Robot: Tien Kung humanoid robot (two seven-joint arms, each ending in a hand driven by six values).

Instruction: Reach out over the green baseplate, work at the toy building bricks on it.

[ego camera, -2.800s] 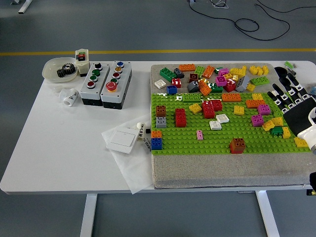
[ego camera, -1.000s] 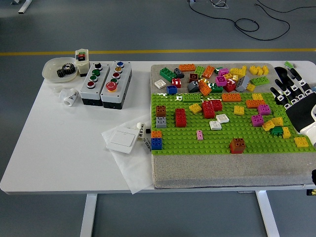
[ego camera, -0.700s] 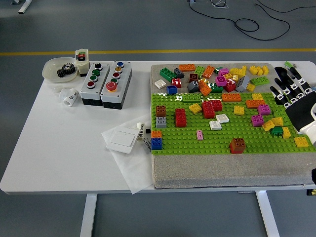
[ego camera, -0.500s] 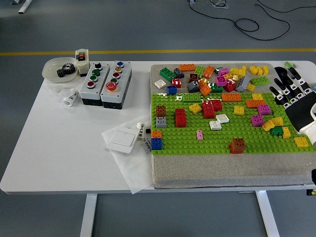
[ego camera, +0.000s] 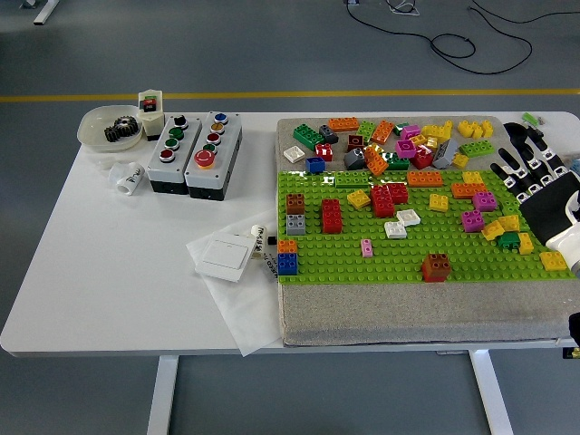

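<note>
The green baseplate (ego camera: 362,249) lies on a grey mat on the right half of the table. Bricks stand on it: a red one (ego camera: 332,216), a brown one (ego camera: 436,265), an orange-on-blue stack (ego camera: 287,257), a magenta one (ego camera: 472,220) and yellow ones (ego camera: 501,226). A heap of loose bricks (ego camera: 399,143) lies on the mat behind the plate. My right hand (ego camera: 528,172) hovers at the plate's right edge, fingers spread and pointing toward the far side, holding nothing. The left arm is out of view.
Two grey button boxes (ego camera: 195,149) stand at the back left beside a white bowl with black gears (ego camera: 113,128). A white switch plate (ego camera: 225,257) lies on paper just left of the mat. A small white cup (ego camera: 127,178) lies near the boxes.
My right hand drew back toward the right edge and far side, then shifted slightly left again over the plate's right edge. The bricks have not moved.
</note>
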